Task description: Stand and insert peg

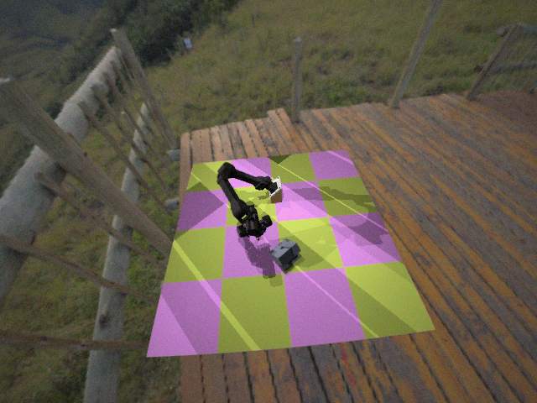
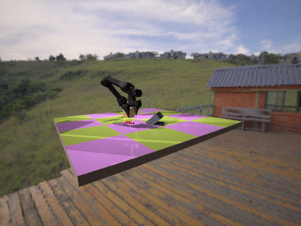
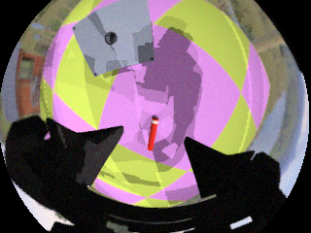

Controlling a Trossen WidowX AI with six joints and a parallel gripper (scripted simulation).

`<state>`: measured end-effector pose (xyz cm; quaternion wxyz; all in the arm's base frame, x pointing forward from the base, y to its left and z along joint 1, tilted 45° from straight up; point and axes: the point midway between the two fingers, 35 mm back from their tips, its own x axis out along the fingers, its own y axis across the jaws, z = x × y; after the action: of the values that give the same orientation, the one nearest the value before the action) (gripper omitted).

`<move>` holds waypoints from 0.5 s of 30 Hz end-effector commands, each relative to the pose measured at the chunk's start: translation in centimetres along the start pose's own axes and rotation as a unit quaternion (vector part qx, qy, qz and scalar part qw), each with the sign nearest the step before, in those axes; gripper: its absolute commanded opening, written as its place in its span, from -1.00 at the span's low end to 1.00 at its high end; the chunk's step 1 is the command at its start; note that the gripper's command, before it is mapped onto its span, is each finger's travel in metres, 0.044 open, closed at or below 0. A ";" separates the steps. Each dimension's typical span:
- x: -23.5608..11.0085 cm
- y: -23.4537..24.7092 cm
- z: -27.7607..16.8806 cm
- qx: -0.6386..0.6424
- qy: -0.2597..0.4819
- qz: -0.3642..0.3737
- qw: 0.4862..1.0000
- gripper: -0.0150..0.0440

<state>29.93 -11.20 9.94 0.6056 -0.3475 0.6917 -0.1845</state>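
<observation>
The red peg (image 3: pixel 154 132) lies flat on the checkered table (image 2: pixel 102 146), resting on a purple square just beside the arm's dark shadow. In the wrist view its long axis runs nearly straight up and down the picture, tilted slightly, with the white band at the upper end, the end nearer the sloped panel (image 3: pixel 117 34); the plain red end points back toward the gripper. In the exterior view the peg (image 2: pixel 129 122) reads as a short red bar lying just left of the panel (image 2: pixel 154 118), its long axis roughly level with the table surface, a pale tip on the end toward the panel.

The gripper (image 3: pixel 155 149) hangs above the peg, its two dark fingers spread wide with nothing between them; the peg shows in the gap between the fingertips but lower, on the table, not touched. From the top view the gripper (image 1: pixel 256 234) sits just up and left of the panel (image 1: pixel 285 253), and the peg itself is mostly hidden under the arm.

The panel is a gray slab, tilted, with one dark round hole (image 3: pixel 111 38) in its face, left of the face's middle. The peg lies near the panel but apart from it
</observation>
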 end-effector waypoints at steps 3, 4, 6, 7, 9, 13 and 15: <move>1.3 0.1 -0.1 -0.005 0.005 -0.001 1.000 1.00; 1.4 0.1 -0.1 -0.005 0.005 -0.001 1.000 1.00; 1.8 0.1 -0.1 -0.005 0.005 -0.001 1.000 1.00; 1.9 0.1 -0.1 -0.005 0.005 -0.001 1.000 1.00; 2.2 0.1 -0.1 -0.005 0.005 -0.001 1.000 1.00; 2.9 0.1 -0.2 -0.005 0.005 -0.002 1.000 1.00; 3.2 0.1 -0.2 -0.005 0.005 -0.002 1.000 1.00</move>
<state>29.94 -12.92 8.26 0.6059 -0.3477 0.6912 -0.1849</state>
